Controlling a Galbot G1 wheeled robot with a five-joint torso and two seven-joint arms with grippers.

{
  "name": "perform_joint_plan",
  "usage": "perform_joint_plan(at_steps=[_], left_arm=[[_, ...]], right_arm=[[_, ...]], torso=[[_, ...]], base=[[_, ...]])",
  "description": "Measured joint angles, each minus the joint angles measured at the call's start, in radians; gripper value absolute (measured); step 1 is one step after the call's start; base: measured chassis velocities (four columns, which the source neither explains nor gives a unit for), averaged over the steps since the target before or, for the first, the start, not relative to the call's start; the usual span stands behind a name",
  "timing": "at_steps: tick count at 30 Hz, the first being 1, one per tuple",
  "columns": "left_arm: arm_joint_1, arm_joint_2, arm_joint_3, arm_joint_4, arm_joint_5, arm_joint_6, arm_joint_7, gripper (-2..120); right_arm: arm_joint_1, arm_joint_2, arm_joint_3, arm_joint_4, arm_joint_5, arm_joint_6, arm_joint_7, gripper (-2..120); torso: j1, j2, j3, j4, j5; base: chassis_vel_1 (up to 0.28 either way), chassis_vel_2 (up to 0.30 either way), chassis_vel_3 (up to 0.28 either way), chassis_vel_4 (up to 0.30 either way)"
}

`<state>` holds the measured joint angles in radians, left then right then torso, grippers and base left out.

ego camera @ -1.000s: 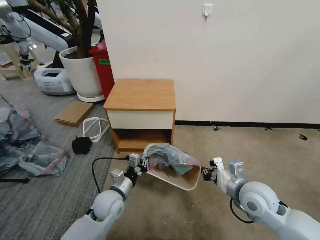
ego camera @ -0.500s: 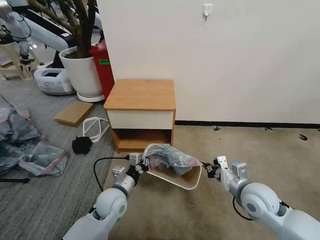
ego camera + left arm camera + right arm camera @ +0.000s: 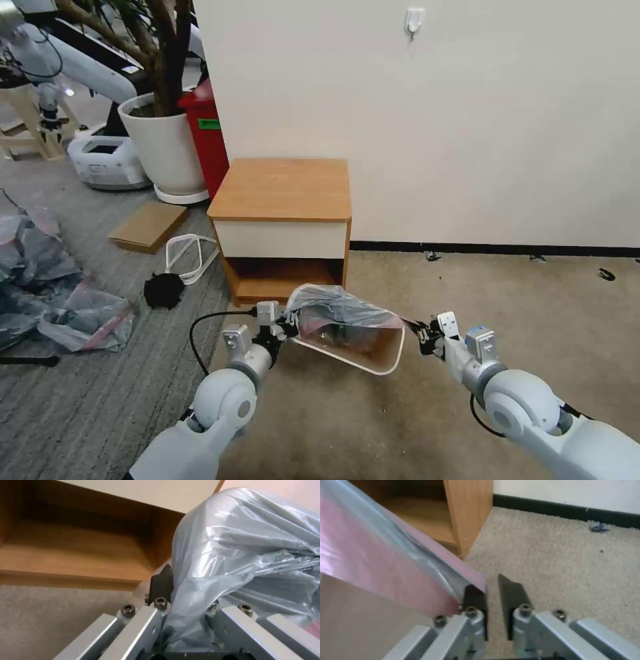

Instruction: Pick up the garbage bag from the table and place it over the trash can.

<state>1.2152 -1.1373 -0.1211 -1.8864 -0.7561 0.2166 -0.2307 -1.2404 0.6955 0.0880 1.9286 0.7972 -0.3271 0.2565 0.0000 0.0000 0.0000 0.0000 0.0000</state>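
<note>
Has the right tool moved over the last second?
Yes. The right tool has slid slightly to the robot's right, away from the table, opening a gap from the trash can rim.

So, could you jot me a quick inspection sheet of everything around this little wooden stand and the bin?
Surface: table top, nothing seen on it.
Job's things: garbage bag stretched across the mouth of the trash can, which stands on the carpet before the table.
Clutter: heap of plastic bags, cardboard piece, black lump, white loop on the floor.
Grippers: left gripper shut on the bag's bunched edge; right gripper open, the bag's pink corner beside one finger.
Cables: black cable looping by the left arm.
Surroundings: white wall, plant pot, red bin.
</note>
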Motion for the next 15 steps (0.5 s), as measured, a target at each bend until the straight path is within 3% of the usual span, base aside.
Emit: perform_joint_plan(at_steps=[15], left_arm=[[-0.004, -0.010, 0.002, 0.045, 0.070, -0.027, 0.006, 3]], right_arm=[[-0.001, -0.004, 0.035, 0.031, -0.022, 0.026, 0.074, 67]], torso=[[0.000, 0.000, 0.000, 0.0000, 0.0000]], base=[[0.000, 0.000, 0.000, 0.000]])
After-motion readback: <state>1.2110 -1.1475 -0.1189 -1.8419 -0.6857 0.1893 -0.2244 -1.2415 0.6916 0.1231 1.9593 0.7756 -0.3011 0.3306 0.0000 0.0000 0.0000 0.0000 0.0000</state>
